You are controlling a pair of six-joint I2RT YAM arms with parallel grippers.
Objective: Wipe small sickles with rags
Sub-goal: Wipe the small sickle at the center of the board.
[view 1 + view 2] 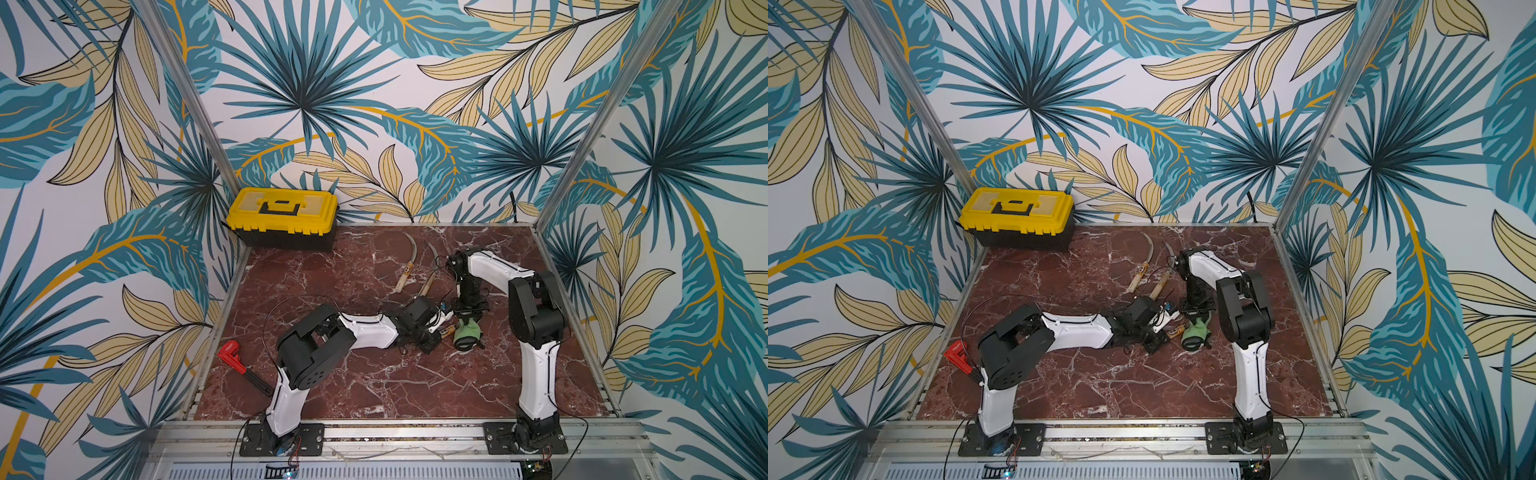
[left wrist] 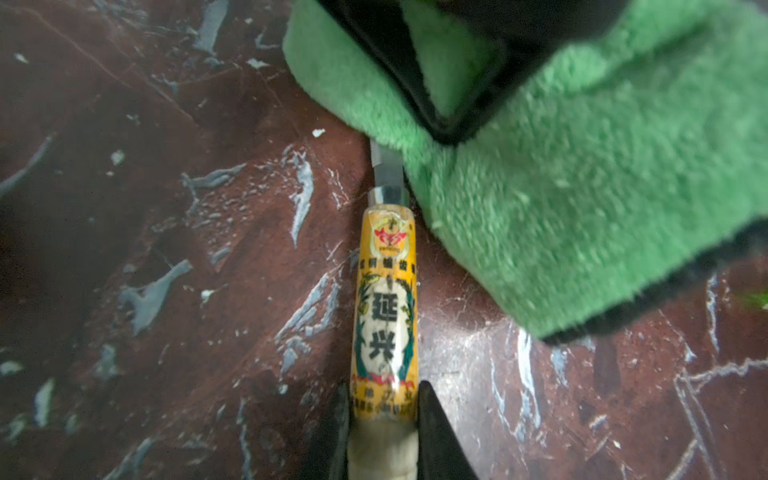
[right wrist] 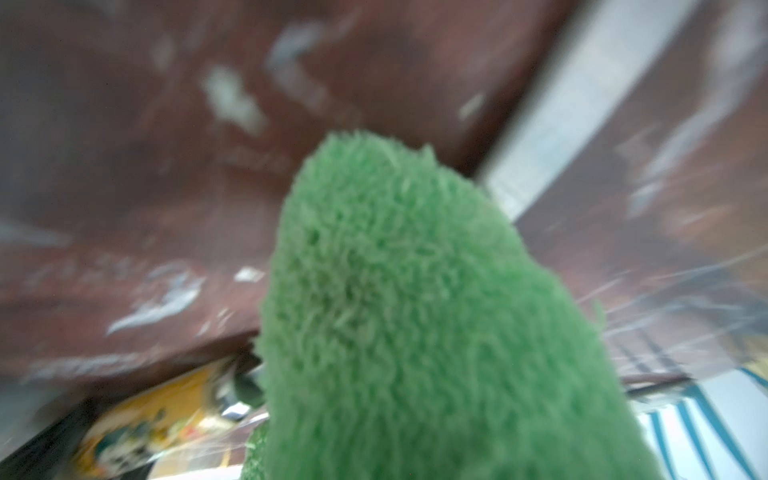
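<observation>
The right gripper [image 1: 469, 316] holds the green cloth [image 1: 467, 334] against the labelled sickle [image 1: 448, 331] clamped in the left gripper [image 1: 439, 333]; a second sickle [image 1: 406, 275] and third sickle [image 1: 427, 286] lie beyond both

Flat on counter [image 1: 374, 374], side by side: two pale-handled sickles [image 1: 409, 266]. Over blade of orange-labelled sickle [image 2: 384, 316], seemingly touching: green fuzzy dark-edged rag [image 2: 582, 187].

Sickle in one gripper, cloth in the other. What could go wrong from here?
1. The green microfibre cloth, pinched by the right gripper, lies over the serrated blade; the teeth could snag the pile and drag it loose.
2. The left gripper grips the labelled sickle behind its label, far from the blade, so wiping pressure might twist it in the grip.
3. Two spare sickles lie close beside the left arm's wrist; a swing could knock them.
</observation>
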